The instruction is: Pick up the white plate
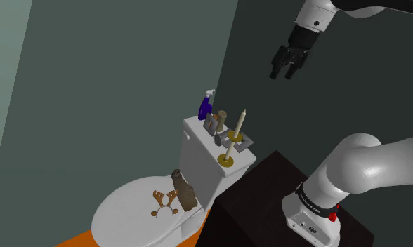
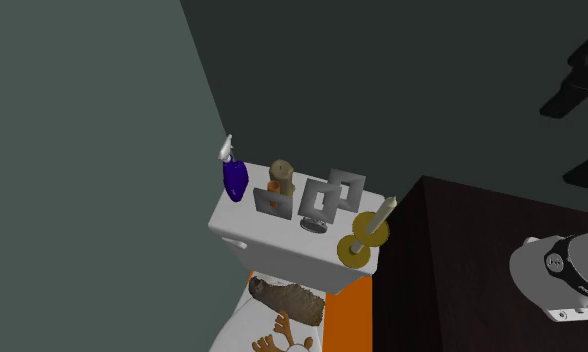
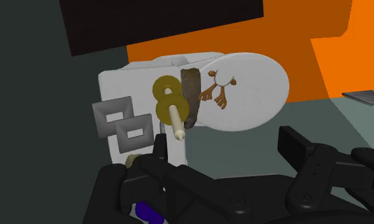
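Observation:
A small white headband (image 1: 156, 212) with brown antlers on it lies on the white toilet lid (image 1: 124, 207), beside a brown log-shaped thing (image 1: 184, 191). White on white, the band's outline is hard to make out. My black gripper (image 1: 286, 67) hangs open high above the tank, well up and to the shoulder view's right of the headband. In the wrist view the gripper (image 3: 227, 146) has its fingers (image 3: 160, 147) standing wide apart with nothing between them, and the headband (image 3: 225, 81) lies far beyond them on the lid. The headband (image 2: 300, 344) also sits at the second exterior view's bottom edge.
The toilet tank (image 1: 198, 151) carries a blue spray bottle (image 1: 205, 107), grey picture frames (image 1: 215, 125), a cream candle (image 1: 234, 130) in brass holders and a brown cylinder (image 2: 281, 175). The dark stand (image 1: 261, 203) is beside the tank. Orange floor (image 3: 332, 63) and dark walls surround the toilet.

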You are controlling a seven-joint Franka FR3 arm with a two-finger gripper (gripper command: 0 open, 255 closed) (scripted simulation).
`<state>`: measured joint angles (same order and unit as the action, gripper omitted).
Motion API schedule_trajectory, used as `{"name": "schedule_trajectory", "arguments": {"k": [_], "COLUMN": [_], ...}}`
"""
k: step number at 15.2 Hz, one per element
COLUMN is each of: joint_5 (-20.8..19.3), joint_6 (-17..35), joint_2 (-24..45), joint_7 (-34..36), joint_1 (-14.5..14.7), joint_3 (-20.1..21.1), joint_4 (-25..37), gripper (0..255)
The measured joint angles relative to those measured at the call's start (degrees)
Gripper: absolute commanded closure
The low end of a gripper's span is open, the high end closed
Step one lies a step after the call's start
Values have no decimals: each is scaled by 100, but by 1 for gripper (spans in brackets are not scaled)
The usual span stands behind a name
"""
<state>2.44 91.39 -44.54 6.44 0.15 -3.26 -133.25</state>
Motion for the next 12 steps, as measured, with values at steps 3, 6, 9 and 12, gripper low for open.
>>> {"name": "schedule_trajectory", "arguments": {"k": [3, 6, 9, 12], "joint_5": [-17, -40, -62, -78], "joint_6": [172, 652, 1202, 1659], "joint_2": [179, 611, 1162, 1693], "joint_7": [-47, -139, -272, -421], "joint_1": [-4, -5, -12, -24], "joint_3": [-37, -104, -203, -315], "joint_4": [-14, -105, -146, -115], "gripper": [0, 0, 0, 0]}}
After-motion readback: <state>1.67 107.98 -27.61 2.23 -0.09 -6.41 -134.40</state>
